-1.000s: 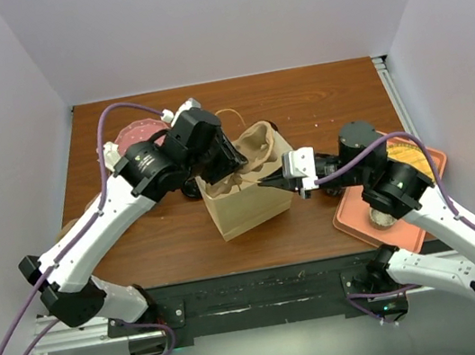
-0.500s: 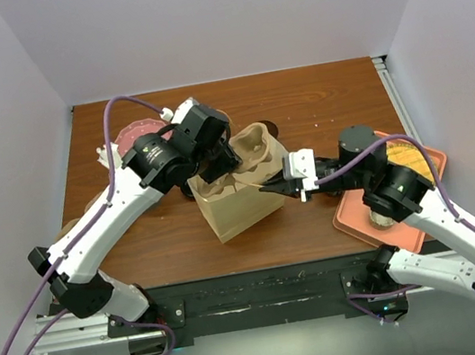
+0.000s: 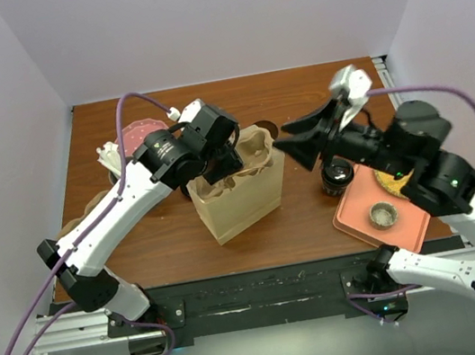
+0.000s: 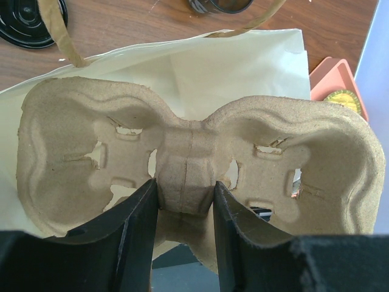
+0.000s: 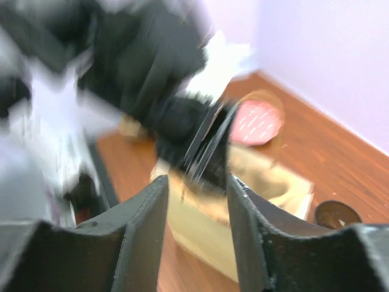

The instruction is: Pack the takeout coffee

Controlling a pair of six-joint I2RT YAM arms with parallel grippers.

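Note:
The takeout coffee (image 3: 335, 177), a small dark cup with a black lid, stands on the table between the paper bag (image 3: 240, 202) and the orange tray (image 3: 357, 212). No gripper holds it. My left gripper (image 3: 218, 170) is over the bag's mouth, shut on the middle ridge of a pulp cup carrier (image 4: 194, 152) that sits in the bag; its fingers (image 4: 141, 219) press both sides of the ridge. My right gripper (image 3: 293, 152) hangs raised right of the bag and above the coffee, open and empty. Its view is blurred and shows the bag (image 5: 243, 201) between the fingers.
The tray holds a small grey cup (image 3: 383, 214) and a yellow item (image 3: 393, 177). A black disc lid (image 3: 267, 127) lies behind the bag and shows in the left wrist view (image 4: 24, 21). A pink-topped dish (image 3: 141, 134) and white utensils (image 3: 112, 155) sit at the back left.
My right gripper has left the bag's right edge and risen up and to the right, uncovering the coffee cup. My left gripper keeps its hold on the carrier; the bag stands straighter.

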